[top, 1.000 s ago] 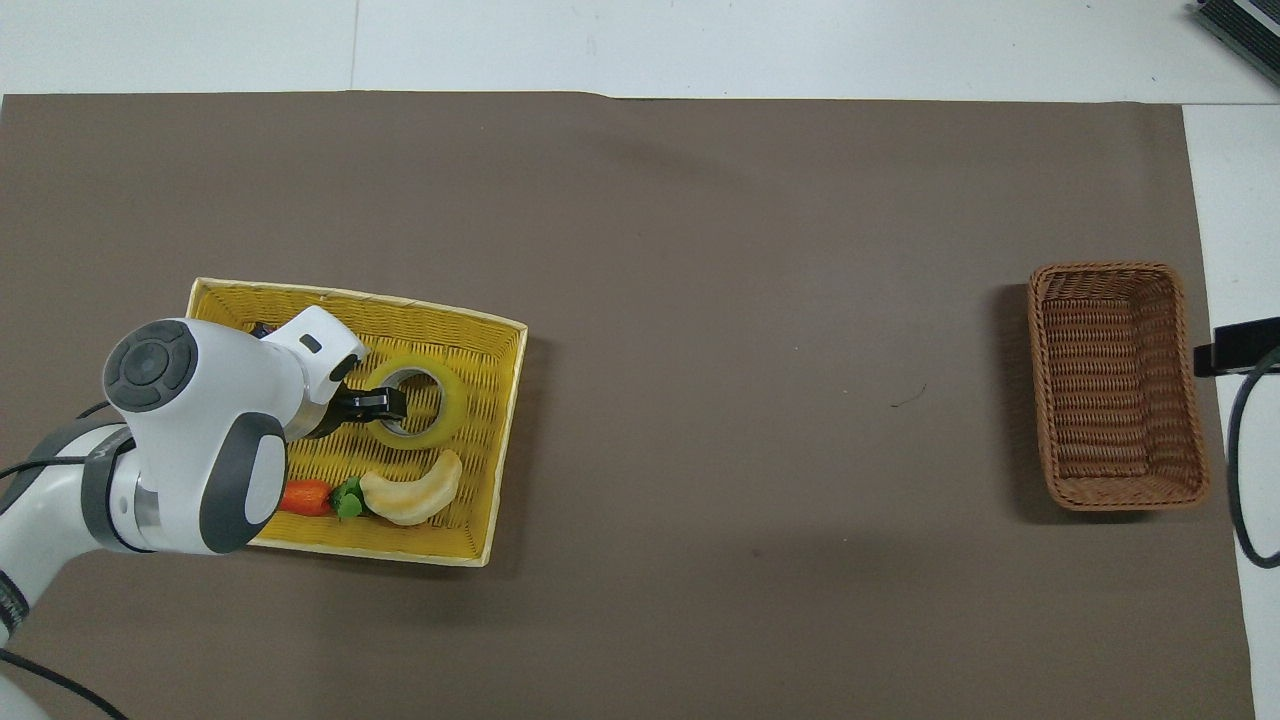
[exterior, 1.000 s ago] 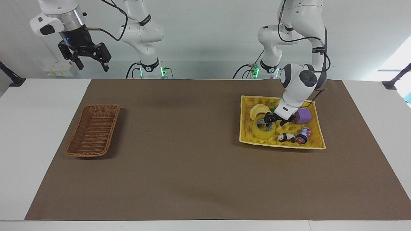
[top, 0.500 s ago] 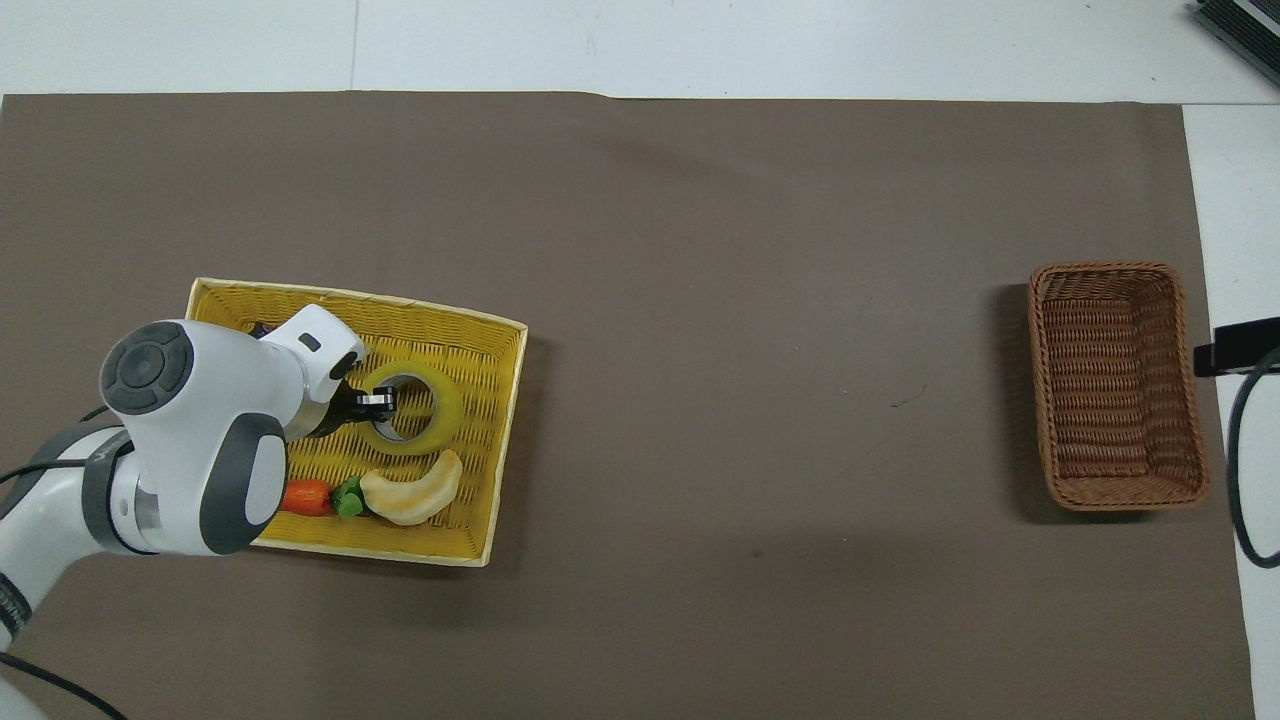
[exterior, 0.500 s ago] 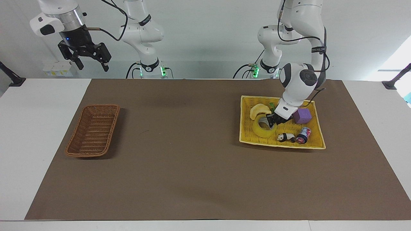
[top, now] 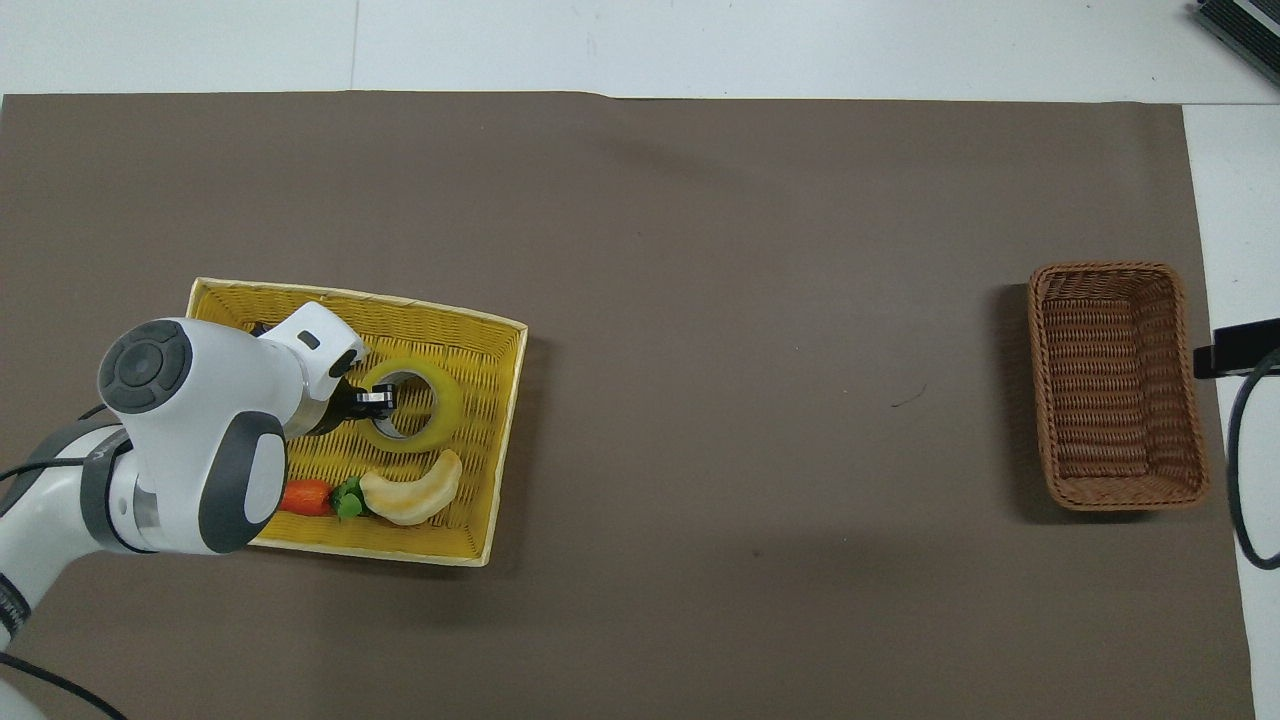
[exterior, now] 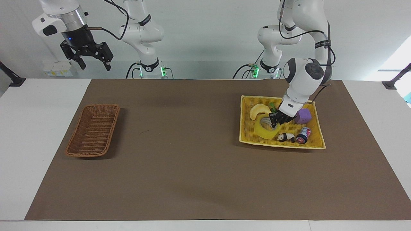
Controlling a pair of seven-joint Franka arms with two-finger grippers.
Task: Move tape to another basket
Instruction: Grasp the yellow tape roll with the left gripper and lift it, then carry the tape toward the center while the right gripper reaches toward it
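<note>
The tape (exterior: 261,132), a translucent yellow roll with a grey core, sits in the yellow woven tray (exterior: 282,146) at the left arm's end of the table. My left gripper (exterior: 274,124) reaches down into the tray and is shut on the roll's wall, one finger inside the core. In the overhead view the left gripper (top: 380,398) pinches the tape (top: 450,400) on the side toward the arm. The roll looks tilted, its gripped side raised. The brown wicker basket (exterior: 93,130) (top: 1115,385) stands empty at the right arm's end. My right gripper (exterior: 93,64) hangs open, high above the table's edge.
The tray (top: 505,440) also holds a pale crescent toy (exterior: 259,110) (top: 415,490), a purple cube (exterior: 303,116), a panda figure (exterior: 286,137), a small can (exterior: 303,134) and a toy carrot (top: 305,497). A brown mat (exterior: 192,160) covers the table between tray and basket.
The left gripper closed on the tape's wall and the roll has tipped up slightly on the gripped side. The right gripper has shifted slightly.
</note>
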